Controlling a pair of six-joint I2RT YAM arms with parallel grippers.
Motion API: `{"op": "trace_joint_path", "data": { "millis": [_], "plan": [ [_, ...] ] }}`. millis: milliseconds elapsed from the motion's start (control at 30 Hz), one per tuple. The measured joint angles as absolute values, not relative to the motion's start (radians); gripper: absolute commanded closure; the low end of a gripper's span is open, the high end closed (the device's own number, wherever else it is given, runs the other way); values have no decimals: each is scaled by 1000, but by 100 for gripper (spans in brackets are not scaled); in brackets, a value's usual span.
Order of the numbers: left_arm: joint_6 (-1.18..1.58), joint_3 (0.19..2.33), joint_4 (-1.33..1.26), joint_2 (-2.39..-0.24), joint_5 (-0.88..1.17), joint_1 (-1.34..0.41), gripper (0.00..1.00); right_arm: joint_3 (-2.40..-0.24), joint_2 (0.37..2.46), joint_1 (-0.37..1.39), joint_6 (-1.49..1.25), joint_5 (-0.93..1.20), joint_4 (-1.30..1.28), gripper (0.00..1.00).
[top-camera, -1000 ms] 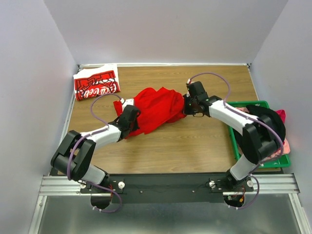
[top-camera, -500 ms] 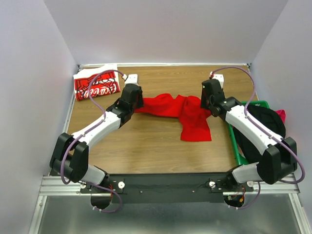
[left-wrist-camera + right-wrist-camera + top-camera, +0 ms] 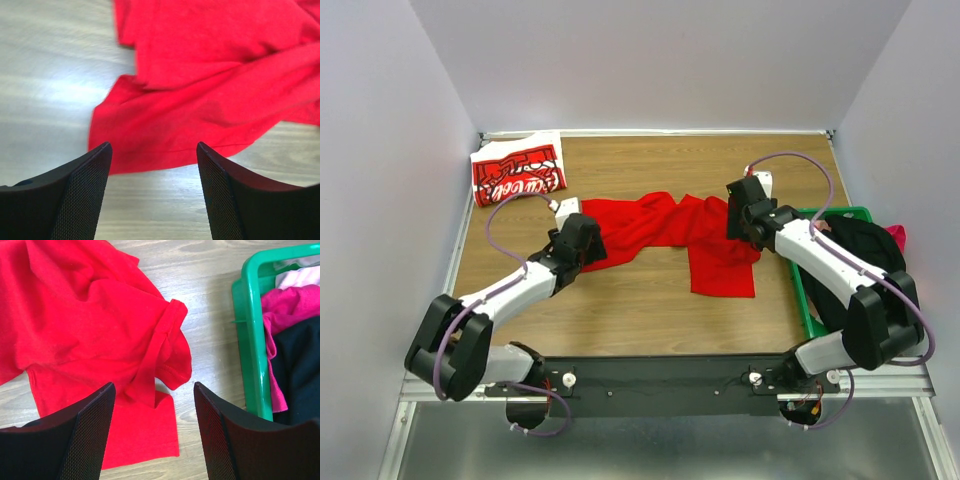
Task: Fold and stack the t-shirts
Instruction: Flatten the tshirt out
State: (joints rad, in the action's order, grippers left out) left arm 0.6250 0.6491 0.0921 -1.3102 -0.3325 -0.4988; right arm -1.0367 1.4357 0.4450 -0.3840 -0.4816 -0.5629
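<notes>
Clothes fill the green crate (image 3: pixel 801 290), which sits at the right edge of the desk (image 3: pixel 640 310). Inside the crate, a big black cloth (image 3: pixel 860 250) lies on top. A pink cloth (image 3: pixel 898 238) peeks out at the crate's far right side. The right wrist view shows the pink cloth bunched up next to the black one, just inside the crate's green rim. A pale cloth (image 3: pixel 302 275) shows at the crate's far end.

The plain red t-shirt (image 3: pixel 665 222) is not in the crate. It lies crumpled on the desk, just left of the crate, pulled out into a long shape. One flat part of it reaches toward the near side of the desk. The shirt comes close to the crate's left wall but does not touch it. The sleeve nearest the crate has its hem rolled over.

The red t-shirt with white letters (image 3: pixel 518 172) is folded. It lies well apart from the crate, in the far left corner of the desk.

The right gripper (image 3: pixel 740 222) hovers over the end of the plain shirt nearest the crate. Its fingers are spread wide and hold nothing. The left gripper (image 3: pixel 592 243) is at the shirt's other end, farthest from the crate. Its fingers are spread wide too, and the shirt's edge lies loose on the desk below them.
</notes>
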Motion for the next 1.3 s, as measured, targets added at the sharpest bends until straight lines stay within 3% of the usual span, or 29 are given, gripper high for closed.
{"op": "trace_joint_path", "data": {
  "millis": [167,533,1300],
  "plan": [
    [736,607,111,-1248,-390,-471,28,-1037,1438,445,-384,-477,-563,29],
    [809,535,115,-1256,-385,-312,45,-1029,1404,445,-384,-455,-560,28],
    [778,533,110,-1311,-272,-312,50,-1005,1387,445,-384,-436,-546,27]
  ]
}}
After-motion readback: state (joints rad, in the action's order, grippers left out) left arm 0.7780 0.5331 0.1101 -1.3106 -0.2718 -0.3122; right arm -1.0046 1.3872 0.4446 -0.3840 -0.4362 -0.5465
